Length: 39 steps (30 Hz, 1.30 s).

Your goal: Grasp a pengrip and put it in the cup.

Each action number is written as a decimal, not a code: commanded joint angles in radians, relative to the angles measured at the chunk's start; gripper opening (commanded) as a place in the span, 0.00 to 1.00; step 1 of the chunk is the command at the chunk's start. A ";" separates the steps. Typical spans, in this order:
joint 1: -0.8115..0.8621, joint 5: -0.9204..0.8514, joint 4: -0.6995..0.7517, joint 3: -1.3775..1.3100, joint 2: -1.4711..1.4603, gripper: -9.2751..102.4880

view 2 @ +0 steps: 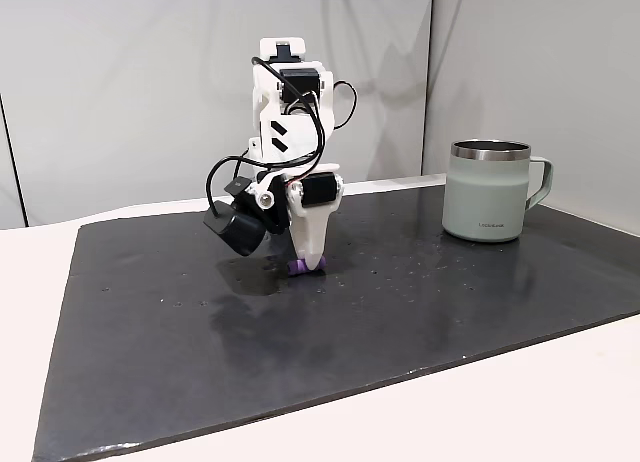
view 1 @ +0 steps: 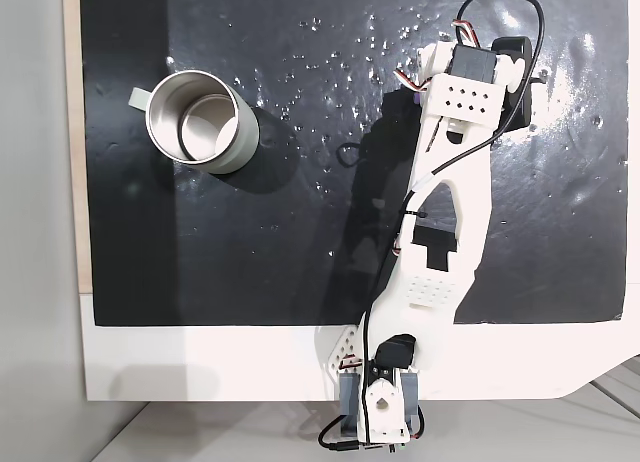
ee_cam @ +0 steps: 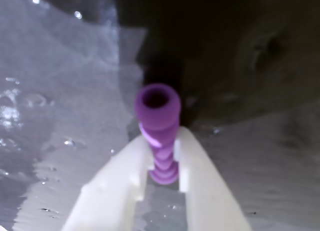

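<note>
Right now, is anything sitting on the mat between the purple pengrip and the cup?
No. In a fixed view, only bare black mat lies between the pengrip, under the gripper, and the cup.

Purple ribbed pengrip (ee_cam: 159,136), white hand (ee_cam: 161,156), pale green-grey cup (view 2: 488,194) with silvery rim, black speckled mat (view 2: 420,302)

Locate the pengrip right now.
The pengrip lies on the black mat between the tool's fingertips in the wrist view, left of the cup in a fixed view.
</note>
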 commanded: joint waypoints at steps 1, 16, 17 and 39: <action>0.025 0.023 0.048 -0.100 0.028 0.09; -0.006 0.043 0.330 -0.150 0.426 0.09; -0.006 0.044 0.345 -0.156 0.451 0.09; -0.063 0.064 0.354 -0.127 0.781 0.09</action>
